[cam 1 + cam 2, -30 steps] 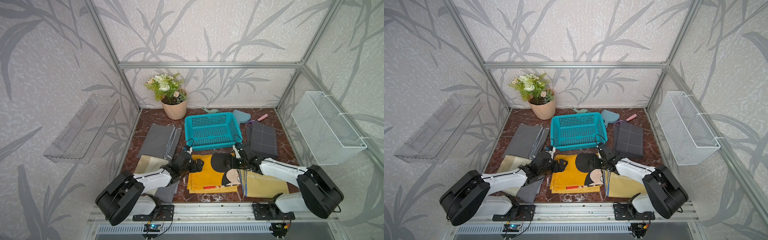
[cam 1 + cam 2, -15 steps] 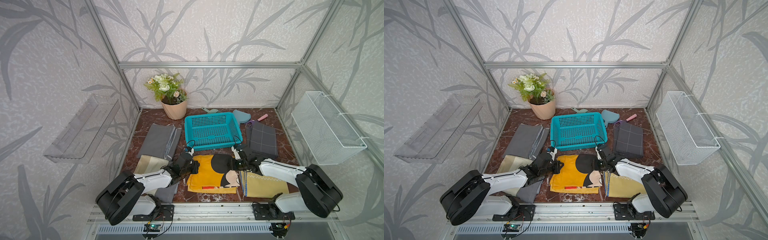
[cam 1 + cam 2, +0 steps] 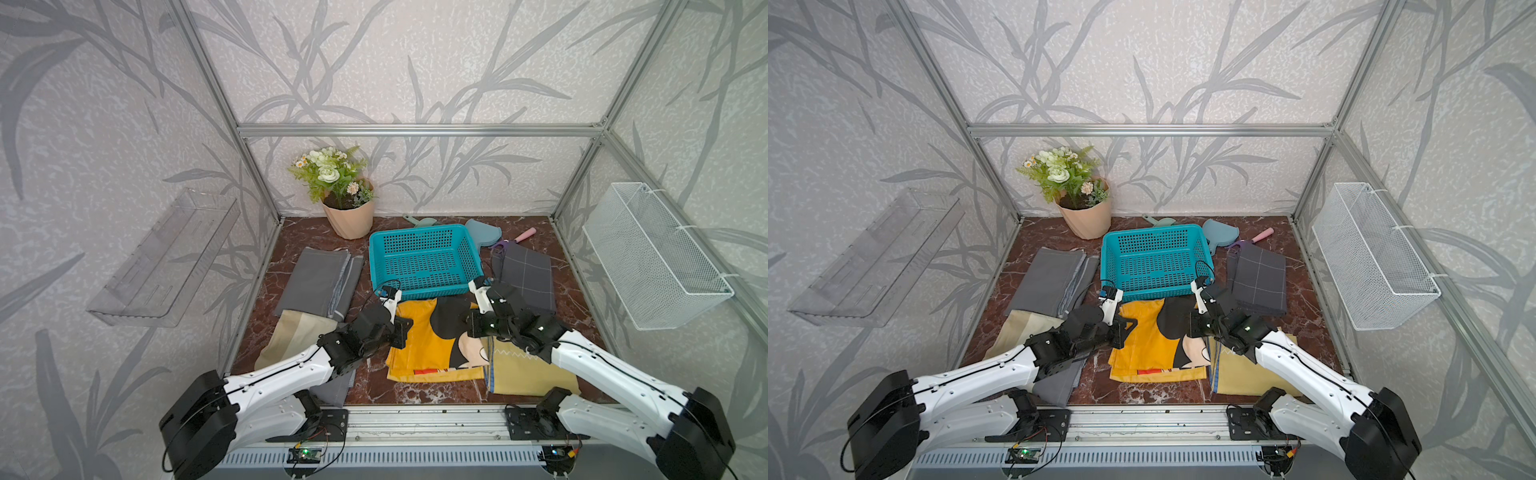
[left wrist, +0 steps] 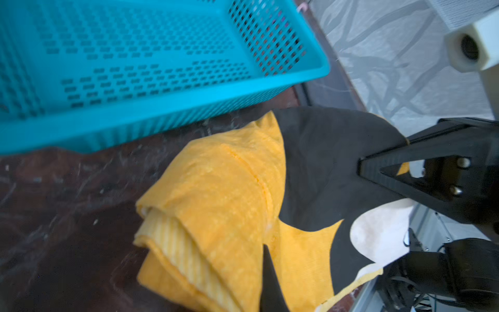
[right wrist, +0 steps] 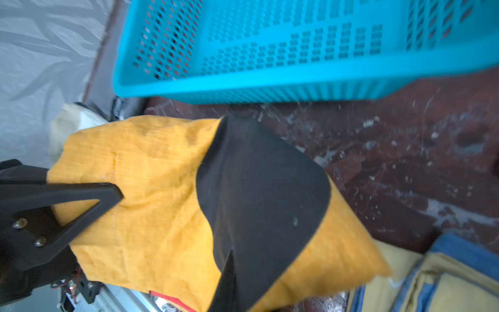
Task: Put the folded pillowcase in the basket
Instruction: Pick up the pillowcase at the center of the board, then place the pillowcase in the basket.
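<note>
In both top views the folded pillowcase (image 3: 432,345), yellow with a black cartoon print, is held above the tabletop (image 3: 316,232) just on the robot's side of the basket (image 3: 419,230), outside it. The basket is empty. The left gripper (image 3: 401,328) sits at the pillowcase's side edge below the basket's near left corner. The right gripper (image 3: 471,328) sits at the opposite edge, below the near right corner.

In the left wrist view the left gripper's jaws are closed, pinching the yellow cloth. The cloth bunches up off the tabletop, and its layered fold shows just short of the basket's near rim (image 4: 162,89). The right gripper's black finger (image 4: 378,167) presses the far edge.

In the right wrist view the right gripper is likewise clamped on the black-printed part, and the pillowcase is raised into a hump in front of the basket wall (image 5: 270,83).

The step in hand looks like the two-handed grasp, just made, with the lift beginning. The next move probably calls for both arms to rise together and keep the cloth taut so the fold holds. They then need to clear the near rim, carry the pillowcase over the basket and lower it before letting go.
</note>
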`<state>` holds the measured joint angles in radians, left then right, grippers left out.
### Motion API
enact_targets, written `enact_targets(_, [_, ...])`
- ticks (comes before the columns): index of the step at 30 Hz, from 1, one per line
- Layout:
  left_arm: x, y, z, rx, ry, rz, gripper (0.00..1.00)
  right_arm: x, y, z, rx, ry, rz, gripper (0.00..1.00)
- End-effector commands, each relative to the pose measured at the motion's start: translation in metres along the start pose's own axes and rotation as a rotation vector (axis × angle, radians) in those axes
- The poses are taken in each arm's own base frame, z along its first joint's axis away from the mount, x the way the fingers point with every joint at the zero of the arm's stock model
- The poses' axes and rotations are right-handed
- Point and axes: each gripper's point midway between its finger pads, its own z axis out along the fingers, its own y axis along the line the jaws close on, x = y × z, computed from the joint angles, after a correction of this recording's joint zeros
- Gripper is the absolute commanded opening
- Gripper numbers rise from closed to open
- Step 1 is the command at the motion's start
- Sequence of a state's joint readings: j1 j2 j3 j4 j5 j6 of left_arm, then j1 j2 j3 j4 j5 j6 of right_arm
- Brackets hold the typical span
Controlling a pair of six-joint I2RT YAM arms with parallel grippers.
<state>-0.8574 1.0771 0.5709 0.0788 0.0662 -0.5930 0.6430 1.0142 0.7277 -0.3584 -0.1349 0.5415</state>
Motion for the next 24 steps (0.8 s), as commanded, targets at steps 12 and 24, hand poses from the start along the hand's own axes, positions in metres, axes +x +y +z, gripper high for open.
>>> enact_targets(12, [-0.143, 0.000, 0.002, -0.121, -0.284, 0.128, 0.00, -0.157, 0.016, -0.021, 0.029, -0.218, -0.102, 0.00])
enact_targets(24, [-0.207, 0.078, 0.062, -0.155, -0.316, 0.027, 0.00, -0.232, -0.032, 0.052, 0.042, -0.162, -0.049, 0.00])
